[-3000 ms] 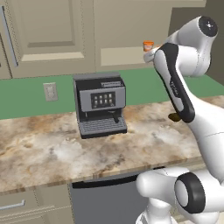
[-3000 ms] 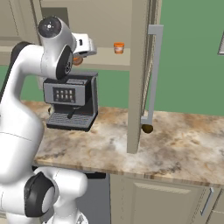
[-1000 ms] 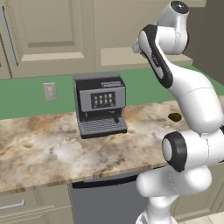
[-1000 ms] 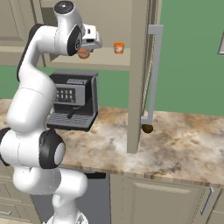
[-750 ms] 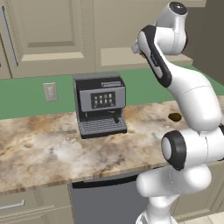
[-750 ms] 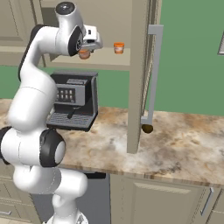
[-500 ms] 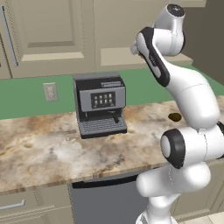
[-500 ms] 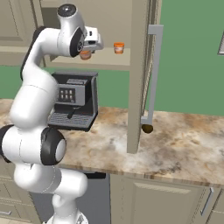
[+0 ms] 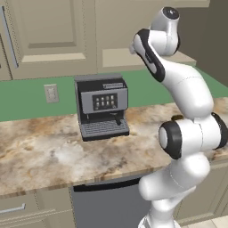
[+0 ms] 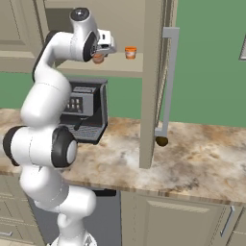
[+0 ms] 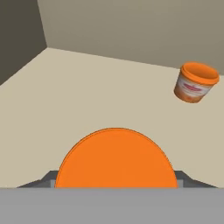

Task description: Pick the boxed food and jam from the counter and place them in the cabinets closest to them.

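The end effector (image 10: 98,54) is gripping a jam jar (image 11: 116,158) by its sides, holding it just over the cabinet shelf (image 10: 115,72). A second orange jar (image 10: 130,52) is sitting upright further along. The jar looks light, rigid and smooth, probably slippery; gripping across its body below the lid seems safest.

Flat, even rendered light bathes the kitchen, without glare or hard shadows. The cabinet (image 11: 109,26) interior darkens toward 10 o'clock in the hand view. Edges stay crisp, though textures look soft and low-resolution.
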